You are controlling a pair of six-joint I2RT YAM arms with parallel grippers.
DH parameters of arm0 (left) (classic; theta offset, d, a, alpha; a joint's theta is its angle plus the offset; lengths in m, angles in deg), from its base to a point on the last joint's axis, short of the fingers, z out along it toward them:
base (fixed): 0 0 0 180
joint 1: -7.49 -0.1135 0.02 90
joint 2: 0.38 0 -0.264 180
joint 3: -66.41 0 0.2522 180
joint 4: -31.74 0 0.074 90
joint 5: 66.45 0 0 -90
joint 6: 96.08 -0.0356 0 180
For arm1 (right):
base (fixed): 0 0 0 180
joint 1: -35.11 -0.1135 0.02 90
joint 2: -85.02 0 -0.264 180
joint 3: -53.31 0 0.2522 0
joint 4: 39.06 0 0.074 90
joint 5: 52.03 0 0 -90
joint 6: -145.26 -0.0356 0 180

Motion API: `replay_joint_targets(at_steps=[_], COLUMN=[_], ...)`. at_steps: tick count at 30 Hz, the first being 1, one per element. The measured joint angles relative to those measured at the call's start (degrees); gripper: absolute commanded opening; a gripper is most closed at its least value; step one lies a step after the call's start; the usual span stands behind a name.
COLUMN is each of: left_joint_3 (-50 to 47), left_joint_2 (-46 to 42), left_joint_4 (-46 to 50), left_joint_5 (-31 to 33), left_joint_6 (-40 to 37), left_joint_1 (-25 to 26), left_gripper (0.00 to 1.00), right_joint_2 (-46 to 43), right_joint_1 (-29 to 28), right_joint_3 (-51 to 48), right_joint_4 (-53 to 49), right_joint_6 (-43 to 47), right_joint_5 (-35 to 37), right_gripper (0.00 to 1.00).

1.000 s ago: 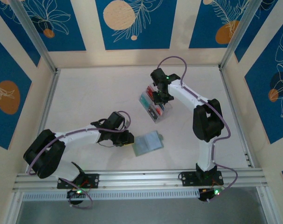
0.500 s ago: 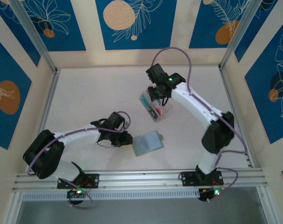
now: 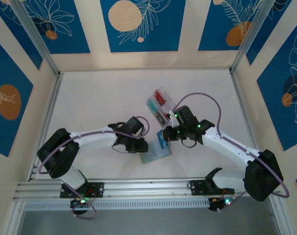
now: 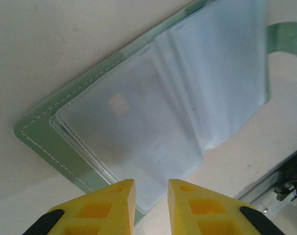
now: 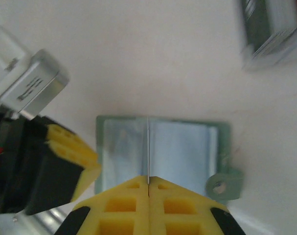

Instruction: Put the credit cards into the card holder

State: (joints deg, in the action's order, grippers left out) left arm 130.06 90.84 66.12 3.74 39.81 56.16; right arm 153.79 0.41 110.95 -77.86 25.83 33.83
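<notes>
The card holder (image 3: 156,151) lies opened flat on the counter (image 3: 97,100) at lower centre of the top view, its clear sleeves facing up so a card can be fed in from above. The left gripper (image 4: 150,188) sits at the holder's left edge. In its wrist view the 2 yellow fingers (image 4: 109,200) stand a little apart at the bottom of the frame with the sleeve's near edge showing in the gap. Whether they nip that edge or only press on it I cannot tell, but the likely purpose is to keep the soft holder from sliding or folding shut. One sleeve shows a pale card with an orange chip mark already inside it. The right gripper (image 5: 148,180) is clamped together on 1 credit card (image 5: 148,147), seen edge-on as a thin pale line rising from between the fingertips at bottom centre. In the top view it reads as blue (image 3: 162,139). The card is held upright and in line with the middle fold of the holder, just above it, which suits sliding it into a sleeve mouth. The snap tab (image 5: 220,186) lies at lower right, clear of the sleeves. The clear box (image 3: 160,105) with the remaining cards lies just above centre, beyond the holder.
</notes>
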Motion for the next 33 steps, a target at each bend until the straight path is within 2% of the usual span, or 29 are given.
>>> replay_joint_targets(at_steps=[8, 16, 25, 33], left_joint_3=[0.0, -0.7, 3.2, 4.0], left_joint_2=[1.2, 1.5, -2.2, 5.1], left_joint_4=[1.6, 2.8, 4.3, -2.5], left_joint_5=[2.4, 3.6, 3.4, 0.3], left_joint_6=[-1.3, -1.5, -0.8, 2.0], left_joint_1=[0.0, 0.0, 0.0, 0.1], left_gripper=[0.23, 0.22, 0.20, 0.19], right_joint_2=[-1.2, 2.5, 3.5, 4.6], right_joint_1=[0.0, 0.1, 2.3, 3.2], right_joint_3=[-7.7, -9.5, -10.3, -10.3], right_joint_4=[13.2, 21.1, 23.8, 24.2], right_joint_6=[-5.2, -7.1, -8.2, -8.6], right_joint_5=[-6.2, -8.2, -9.3, -9.9], right_gripper=[0.00, 0.00, 0.00, 0.00])
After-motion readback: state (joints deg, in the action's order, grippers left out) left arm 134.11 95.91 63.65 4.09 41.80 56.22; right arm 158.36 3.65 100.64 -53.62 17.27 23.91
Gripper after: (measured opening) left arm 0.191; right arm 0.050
